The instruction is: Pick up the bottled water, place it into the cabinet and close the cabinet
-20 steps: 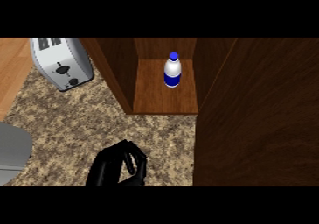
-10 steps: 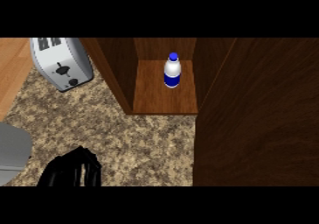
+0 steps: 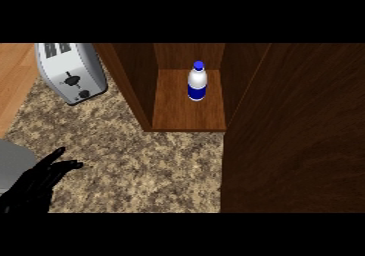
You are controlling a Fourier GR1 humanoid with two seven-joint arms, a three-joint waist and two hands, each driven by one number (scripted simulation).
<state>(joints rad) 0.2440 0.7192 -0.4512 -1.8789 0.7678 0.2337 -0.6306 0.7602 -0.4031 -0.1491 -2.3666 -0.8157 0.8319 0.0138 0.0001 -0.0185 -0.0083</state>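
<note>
The bottled water (image 3: 197, 81) stands upright on the wooden shelf of the open cabinet (image 3: 186, 112), at twelve o'clock in the head view, with the cabinet's dark door (image 3: 299, 135) filling the three o'clock side. At eight o'clock the left hand (image 3: 37, 182) rests over the speckled counter (image 3: 141, 165), fingers straight and slightly apart, holding nothing. A silver toaster (image 3: 70, 72) sits at ten o'clock.

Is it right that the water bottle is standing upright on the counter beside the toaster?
Not quite. The water bottle is standing upright, but inside the open cabinet, on its wooden shelf, not on the counter. The toaster sits outside, left of the cabinet. The head view shows this.
</note>
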